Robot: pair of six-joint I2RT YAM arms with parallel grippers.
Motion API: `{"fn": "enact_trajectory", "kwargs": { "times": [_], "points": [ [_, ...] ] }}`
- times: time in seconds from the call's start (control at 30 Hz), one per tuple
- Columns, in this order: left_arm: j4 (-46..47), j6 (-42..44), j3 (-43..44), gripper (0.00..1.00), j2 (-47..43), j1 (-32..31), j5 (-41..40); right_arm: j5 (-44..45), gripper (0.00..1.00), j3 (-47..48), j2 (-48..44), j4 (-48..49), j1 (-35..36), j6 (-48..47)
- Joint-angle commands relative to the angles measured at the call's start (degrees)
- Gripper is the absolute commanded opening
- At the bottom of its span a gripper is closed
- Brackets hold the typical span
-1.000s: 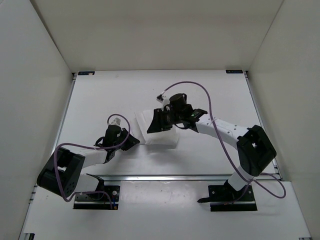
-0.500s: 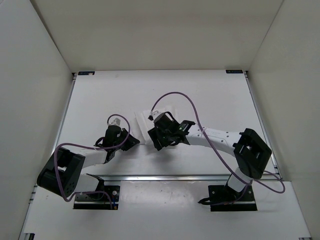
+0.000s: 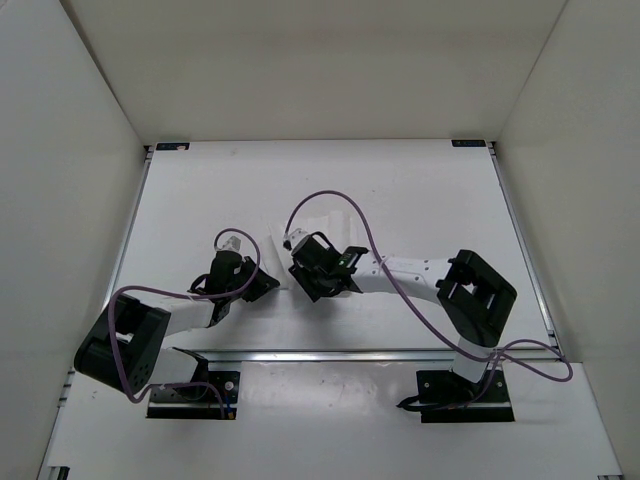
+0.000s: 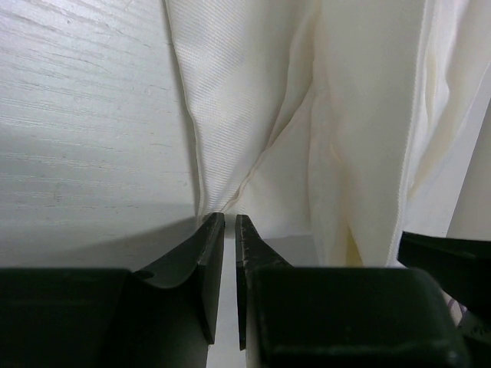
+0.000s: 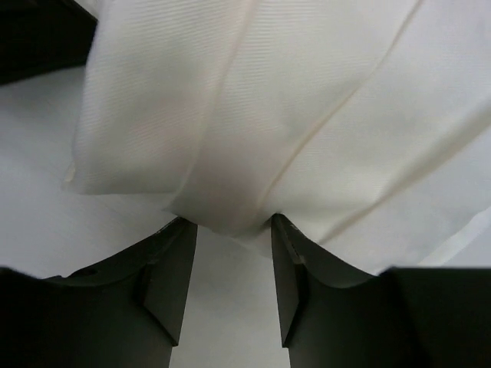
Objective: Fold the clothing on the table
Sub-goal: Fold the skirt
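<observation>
Plain white upright walls (image 3: pixel 300 70) on three sides; soft even light.

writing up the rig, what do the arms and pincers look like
The left arm and right arm are white links with chunky black joint housings on black base plates. A purple cable loops along each. The left pincer and right pincer have two dark, flat-faced fingers.

Finely woven cloth clothing (image 5: pixel 291 100) on a matt table (image 4: pixel 77 115).
</observation>
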Motion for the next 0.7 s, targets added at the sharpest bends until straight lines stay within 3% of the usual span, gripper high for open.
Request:
{"fn": "enact_trajectory", "kwargs": {
  "times": [0.0, 0.03, 0.17, 0.27, 0.37, 0.5, 0.67],
  "points": [
    [-0.29, 0.3, -0.79, 0.23, 0.44, 0.0, 0.48, 1.25, 0.39, 3.79, -0.77, 6.12, 0.04, -0.07],
    [-0.11, 0.3, -0.87, 0.23, 0.96, 0.0, 0.65, 0.47, 0.3, 4.05, -1.12, 6.13, 0.29, 0.46],
    [0.33, 0.3, -0.87, 0.23, 1.58, -0.17, 0.92, -3.23, 0.12, 5.63, -0.33, 8.77, -0.93, 1.51],
    [0.5, 0.3, -0.87, 0.24, 1.32, 0.26, 1.09, -5.34, 0.11, 7.74, 1.69, 8.94, -1.98, 1.69],
    [0.25, 0.3, -0.96, 0.23, 1.32, 0.09, 1.61, -6.74, 0.12, 10.72, 4.41, 6.41, -2.34, 2.22],
    [-1.68, 0.74, -0.43, 0.26, -0.35, 1.14, 3.37, -8.59, 0.29, 11.18, 4.59, 2.8, -2.43, 2.49],
    [-3.8, 0.03, -1.22, 0.32, -5.36, 2.64, 5.39, -11.58, 0.41, 7.76, -4.0, 4.54, -2.61, 3.35]
  ]
}}
